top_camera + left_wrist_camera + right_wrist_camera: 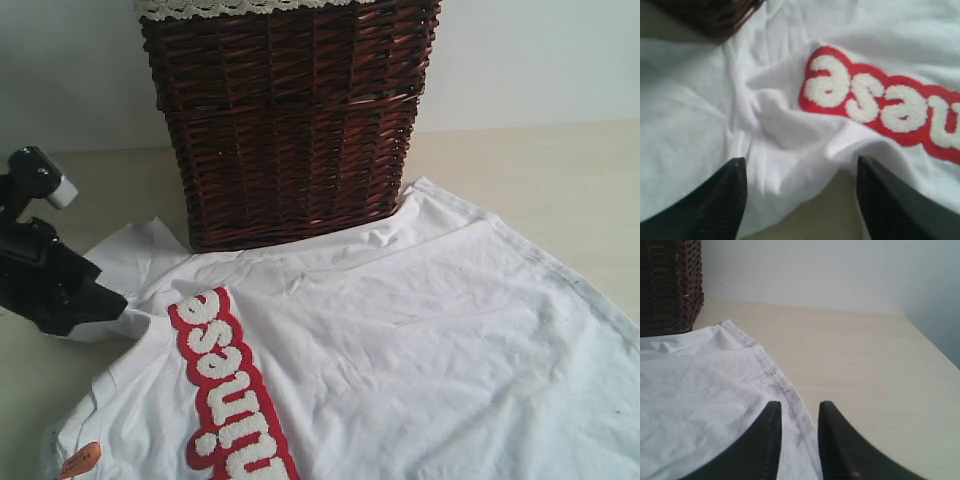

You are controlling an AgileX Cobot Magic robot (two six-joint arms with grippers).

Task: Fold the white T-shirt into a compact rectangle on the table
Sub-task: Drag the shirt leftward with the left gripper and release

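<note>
The white T-shirt lies spread on the table, its red patch band of fuzzy white letters facing up and a small orange tag at the near left corner. My left gripper sits at the shirt's left edge by the sleeve. In the left wrist view this left gripper is part open, with rumpled shirt cloth just ahead of the jaws and bare table under them. My right gripper stands open by a narrow gap, well above the table. It does not show in the exterior view.
A dark wicker basket with cream lace trim stands on the shirt's far edge, against the pale wall. Bare table stretches to the right of the shirt as far as the table's side edge.
</note>
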